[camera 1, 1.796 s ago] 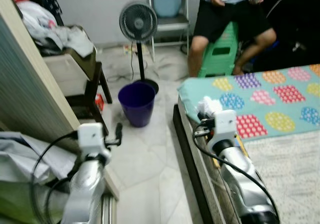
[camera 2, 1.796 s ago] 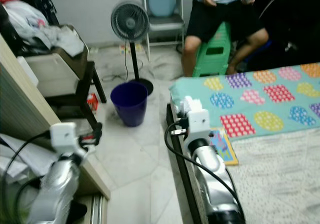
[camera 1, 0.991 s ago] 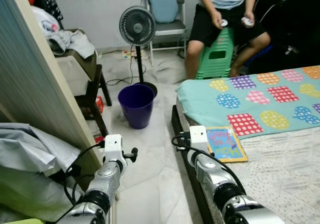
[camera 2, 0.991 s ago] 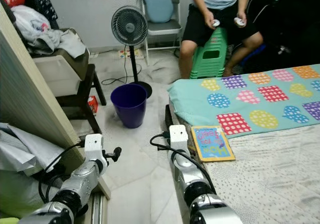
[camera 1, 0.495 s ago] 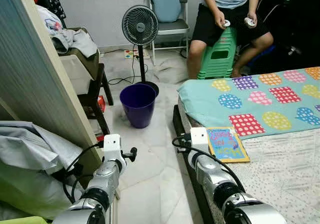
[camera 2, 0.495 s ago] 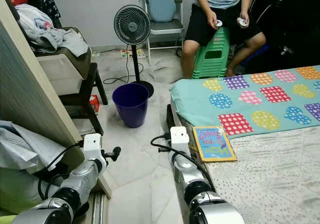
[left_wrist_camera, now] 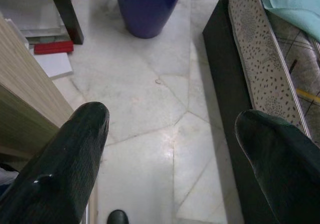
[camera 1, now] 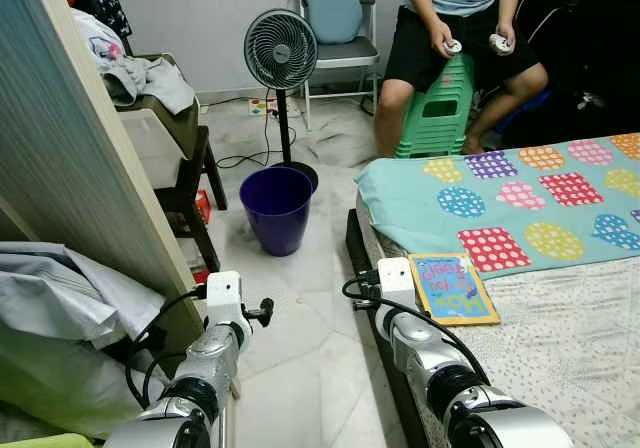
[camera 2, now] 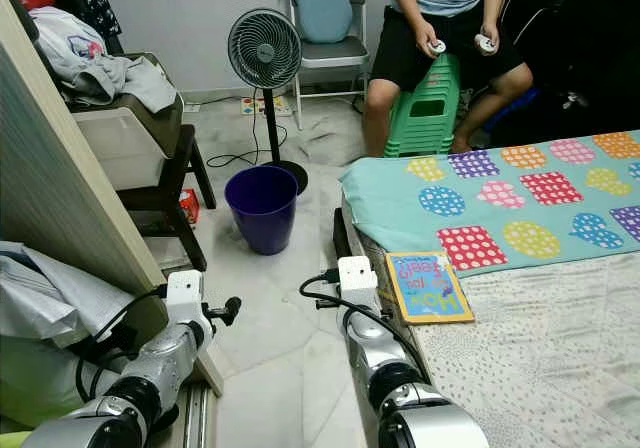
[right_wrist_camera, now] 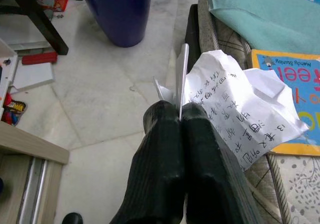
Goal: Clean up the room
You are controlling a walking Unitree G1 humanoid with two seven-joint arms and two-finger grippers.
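My right gripper (right_wrist_camera: 179, 115) is shut on a crumpled white sheet of paper (right_wrist_camera: 235, 109) with handwriting on it, held low at the bed's edge beside a colourful book (right_wrist_camera: 295, 84). A purple bin (camera 1: 275, 208) stands on the marble floor ahead, between the bed and a dark chair; it also shows as the purple bin (right_wrist_camera: 117, 11) beyond the right fingers. My left gripper (left_wrist_camera: 172, 119) is open and holds nothing, low above the floor beside a wooden panel (camera 1: 90, 168).
A standing fan (camera 1: 280, 53) rises just behind the bin, with cables on the floor. A person (camera 1: 450, 28) sits on a green stool (camera 1: 440, 108). Clothes are piled on the chair (camera 1: 150, 88). The bed (camera 1: 560, 338) lies on the right, and grey bedding (camera 1: 50, 308) on the left.
Both arms have come down from their raised position 1.8 s ago, the right one still holding the paper. The camera shifted. Over the last half second almost nothing moved.
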